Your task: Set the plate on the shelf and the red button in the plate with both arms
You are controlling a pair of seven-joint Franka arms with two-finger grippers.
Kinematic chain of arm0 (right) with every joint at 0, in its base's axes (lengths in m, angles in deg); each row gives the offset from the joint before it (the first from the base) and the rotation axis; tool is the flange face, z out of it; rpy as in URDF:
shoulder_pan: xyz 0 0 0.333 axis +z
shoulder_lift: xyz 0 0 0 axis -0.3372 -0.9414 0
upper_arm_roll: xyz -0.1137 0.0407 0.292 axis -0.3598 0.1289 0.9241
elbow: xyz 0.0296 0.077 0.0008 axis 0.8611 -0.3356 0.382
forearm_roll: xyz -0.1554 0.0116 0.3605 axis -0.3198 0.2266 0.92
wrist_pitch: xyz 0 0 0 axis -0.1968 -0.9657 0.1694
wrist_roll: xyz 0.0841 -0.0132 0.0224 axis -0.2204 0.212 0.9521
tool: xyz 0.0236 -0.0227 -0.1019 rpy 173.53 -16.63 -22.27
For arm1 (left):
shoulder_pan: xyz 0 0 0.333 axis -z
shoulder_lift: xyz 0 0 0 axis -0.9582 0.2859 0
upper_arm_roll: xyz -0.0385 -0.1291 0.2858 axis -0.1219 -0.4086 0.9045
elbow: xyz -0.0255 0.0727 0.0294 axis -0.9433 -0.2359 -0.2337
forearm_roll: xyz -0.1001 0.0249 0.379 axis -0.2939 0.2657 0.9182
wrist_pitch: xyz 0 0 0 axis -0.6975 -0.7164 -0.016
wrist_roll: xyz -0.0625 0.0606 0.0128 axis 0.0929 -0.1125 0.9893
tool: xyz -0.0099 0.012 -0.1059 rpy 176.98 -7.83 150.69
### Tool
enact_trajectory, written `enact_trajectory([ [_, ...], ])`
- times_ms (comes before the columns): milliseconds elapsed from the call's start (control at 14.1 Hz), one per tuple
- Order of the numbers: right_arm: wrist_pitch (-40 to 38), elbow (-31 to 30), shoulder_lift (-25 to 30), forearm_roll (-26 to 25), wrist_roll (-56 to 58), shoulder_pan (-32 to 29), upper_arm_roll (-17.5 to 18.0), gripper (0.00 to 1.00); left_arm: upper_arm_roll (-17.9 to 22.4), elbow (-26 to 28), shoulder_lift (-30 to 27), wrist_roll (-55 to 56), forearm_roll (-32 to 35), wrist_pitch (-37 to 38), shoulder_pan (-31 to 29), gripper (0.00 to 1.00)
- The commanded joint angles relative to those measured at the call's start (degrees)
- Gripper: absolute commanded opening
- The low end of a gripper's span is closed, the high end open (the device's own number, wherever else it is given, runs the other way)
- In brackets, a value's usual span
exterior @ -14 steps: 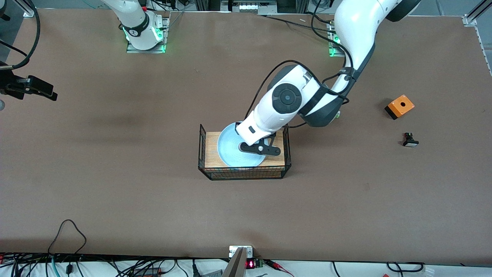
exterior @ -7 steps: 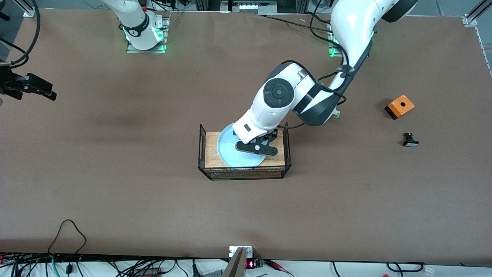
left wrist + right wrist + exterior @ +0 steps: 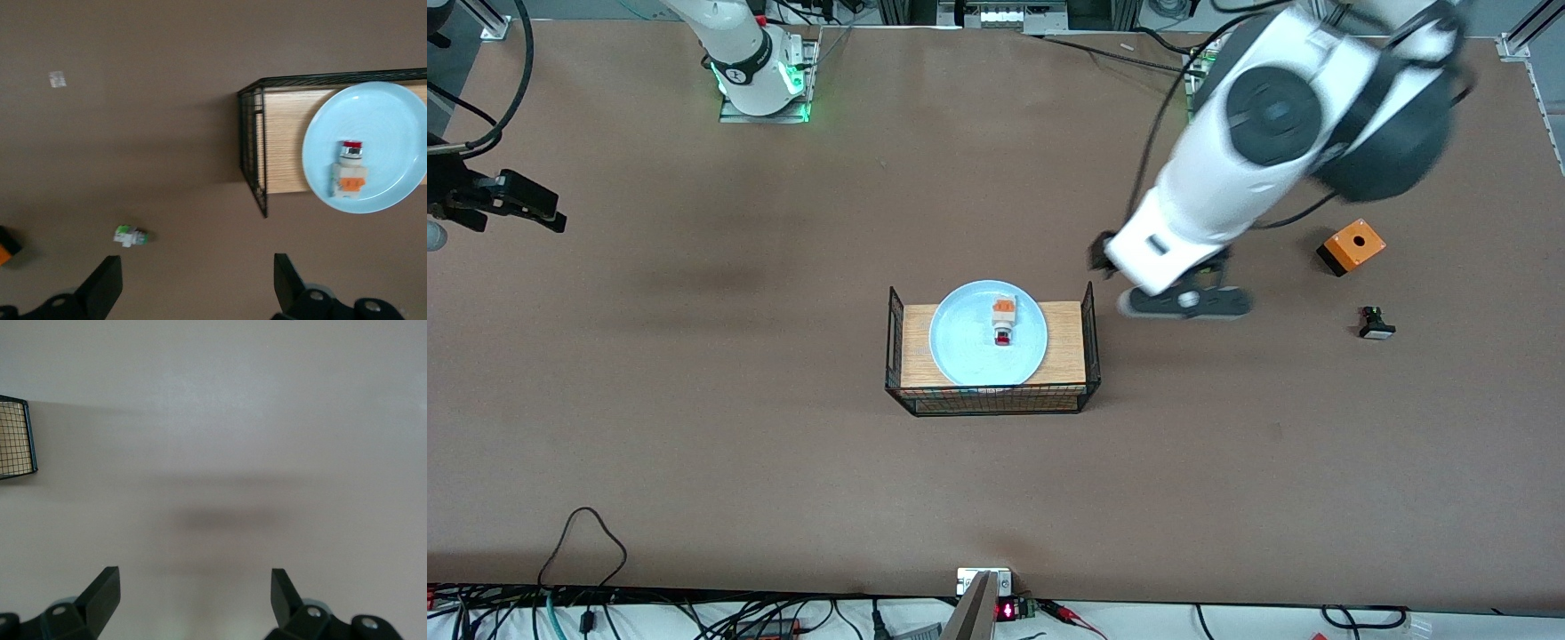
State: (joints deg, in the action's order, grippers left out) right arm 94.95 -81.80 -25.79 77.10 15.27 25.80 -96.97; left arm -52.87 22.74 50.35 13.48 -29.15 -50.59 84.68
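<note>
The pale blue plate (image 3: 965,351) lies on the wooden board in the wire basket (image 3: 991,404). The red button (image 3: 1003,322) lies on the plate, red cap toward the front camera. My left gripper (image 3: 1183,303) is open and empty, up over bare table beside the basket toward the left arm's end. In the left wrist view the plate (image 3: 393,120) and red button (image 3: 349,172) show apart from my left gripper (image 3: 195,285). My right gripper (image 3: 532,209) waits open and empty over the table at the right arm's end; its wrist view (image 3: 193,595) shows mostly bare table.
An orange box (image 3: 1352,245) and a black part with a white cap (image 3: 1376,324) lie toward the left arm's end. A white part with a green tip (image 3: 129,235) lies on the table under my left arm. A basket corner (image 3: 17,440) shows in the right wrist view.
My left gripper has lifted off the plate and swung toward the left arm's end. The red button now shows lying on the plate. The right arm has barely moved.
</note>
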Motion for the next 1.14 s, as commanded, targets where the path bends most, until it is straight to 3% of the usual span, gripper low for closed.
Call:
enact_trajectory([
  [0, -0.4, 0.1, 0.3, -0.2, -0.2, -0.2, -0.1, 1.0, 5.0, 8.8, -7.0, -11.9, 0.0, 0.7, -2.4, 1.0],
  [213, -0.5, 0.1, 0.2, -0.2, -0.3, 0.0, -0.1, 1.0, 12.9, 24.1, -17.3, -17.2, -3.8, -6.8, -3.9, 1.0],
  [426, -0.6, 0.1, 0.3, -0.3, -0.1, 0.2, 0.1, 1.0, 14.6, 36.3, -24.7, -19.6, -4.0, -16.0, -7.6, 1.0],
  [711, -0.6, 0.1, 0.3, -0.3, -0.1, 0.1, 0.0, 1.0, 19.5, 38.4, -26.4, -27.1, -4.2, -16.1, -7.7, 1.0],
  [1066, -0.6, 0.1, 0.3, -0.3, -0.1, 0.1, 0.0, 1.0, 19.6, 37.6, -25.8, -27.7, -4.2, -14.5, -7.7, 1.0],
])
